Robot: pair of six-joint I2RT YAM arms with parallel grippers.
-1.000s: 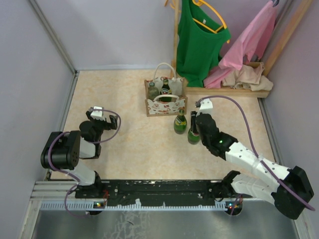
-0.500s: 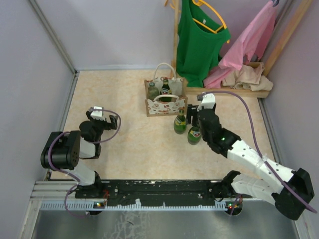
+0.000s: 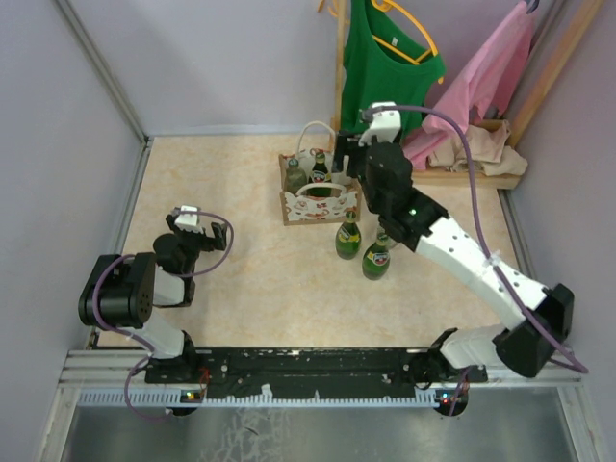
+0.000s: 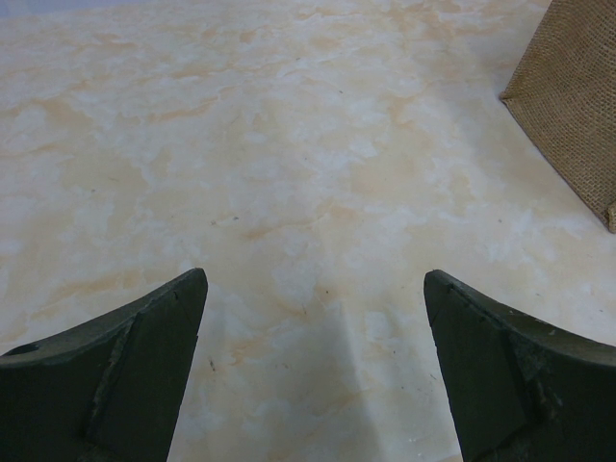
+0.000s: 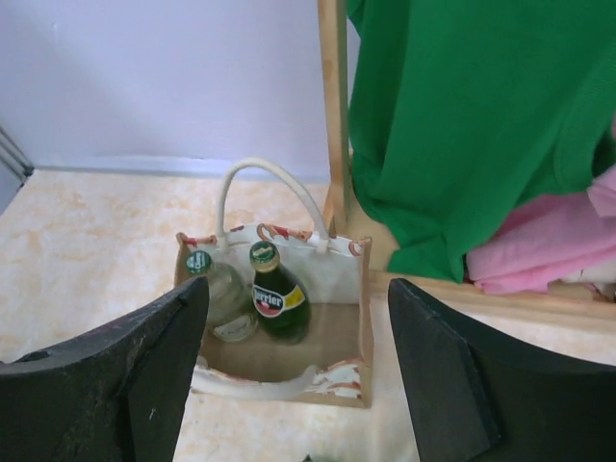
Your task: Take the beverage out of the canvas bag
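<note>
Catching only the canvas bag [image 4: 576, 101] corner, left wrist misses bottles [image 5: 277, 295] inside.

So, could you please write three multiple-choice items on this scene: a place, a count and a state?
1. Where, relative to the canvas bag, do the two loose green bottles stand? A) inside it B) in front of it, on the table C) behind it
2. How many bottles are inside the bag? A) none B) four C) two
3. How is the right gripper? A) open, empty B) shut on a bottle C) shut on a handle
Answers: 1 B, both stand at its near side; 2 C, one dark green bottle, one pale bottle; 3 A, fingers wide apart.
</note>
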